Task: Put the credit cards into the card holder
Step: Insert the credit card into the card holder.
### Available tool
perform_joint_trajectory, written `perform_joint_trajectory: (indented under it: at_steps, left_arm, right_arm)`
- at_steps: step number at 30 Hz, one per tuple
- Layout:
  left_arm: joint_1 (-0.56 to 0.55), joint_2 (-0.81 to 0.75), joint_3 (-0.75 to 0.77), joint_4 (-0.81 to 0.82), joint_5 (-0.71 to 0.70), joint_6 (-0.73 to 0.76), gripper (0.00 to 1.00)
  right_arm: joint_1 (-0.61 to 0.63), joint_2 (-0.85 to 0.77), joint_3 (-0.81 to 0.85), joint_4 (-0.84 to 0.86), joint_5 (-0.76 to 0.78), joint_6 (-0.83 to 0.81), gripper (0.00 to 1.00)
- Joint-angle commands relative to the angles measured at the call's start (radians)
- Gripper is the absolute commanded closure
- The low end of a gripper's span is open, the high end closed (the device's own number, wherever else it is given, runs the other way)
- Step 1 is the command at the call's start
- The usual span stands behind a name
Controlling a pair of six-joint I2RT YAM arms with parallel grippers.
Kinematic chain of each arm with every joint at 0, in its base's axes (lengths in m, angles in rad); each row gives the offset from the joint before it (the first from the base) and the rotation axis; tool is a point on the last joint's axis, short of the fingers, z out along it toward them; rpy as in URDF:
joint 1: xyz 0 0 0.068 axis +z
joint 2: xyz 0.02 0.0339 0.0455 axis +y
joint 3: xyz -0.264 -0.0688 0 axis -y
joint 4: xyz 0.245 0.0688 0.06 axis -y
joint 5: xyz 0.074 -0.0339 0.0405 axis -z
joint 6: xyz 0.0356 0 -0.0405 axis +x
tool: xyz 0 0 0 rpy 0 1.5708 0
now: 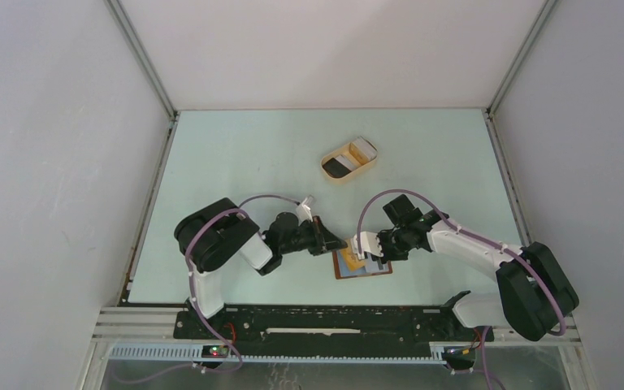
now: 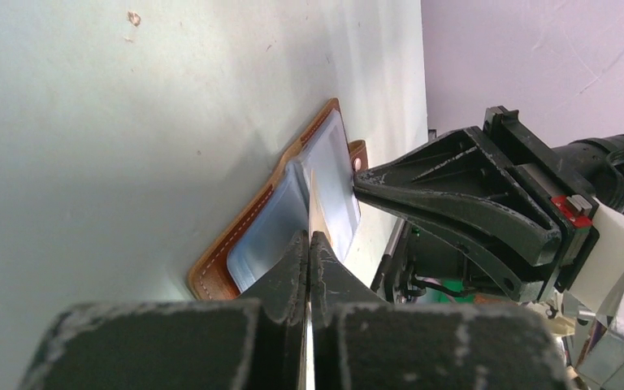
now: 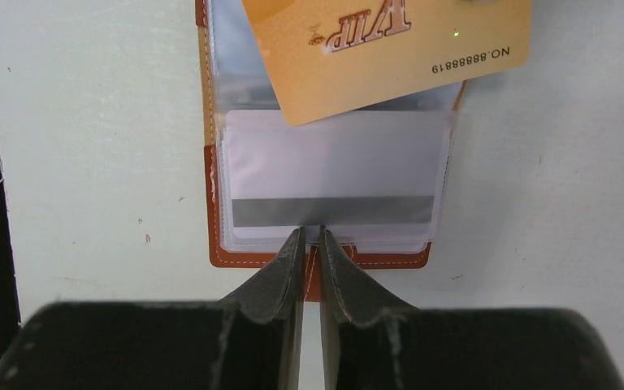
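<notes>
Left pincer (image 2: 309, 244): clamped on gold credit card (image 3: 390, 57), skewed over card holder (image 3: 244, 258) | right pincer (image 3: 313, 240): nearly closed, pinching its tab | holder: open, desk (image 1: 252, 162) near edge | risk: skewed corner may snag sleeve mouth

I count six credit cards: two gold cards (image 3: 386, 49), one pale card (image 3: 333, 175) with a grey stripe, two white cards (image 1: 362, 149) and one black card (image 1: 339, 166). One card holder (image 3: 390, 258), one beige tray (image 1: 329, 173). My grippers number two — left gripper (image 2: 309, 236), right gripper (image 3: 309, 231).
</notes>
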Motion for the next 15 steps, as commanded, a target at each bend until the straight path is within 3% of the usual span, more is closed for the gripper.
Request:
perform_joint_trajectory:
  at_steps: [1, 15]
  left_arm:
    - [-0.013, -0.025, 0.047, -0.055, -0.035, 0.050, 1.00]
    - [-0.063, -0.059, 0.067, -0.193, -0.100, 0.082, 1.00]
  right_arm:
    - [0.010, 0.008, 0.029, -0.003, 0.007, -0.007, 0.82]
    - [0.015, 0.005, 0.032, -0.007, 0.005, -0.001, 0.82]
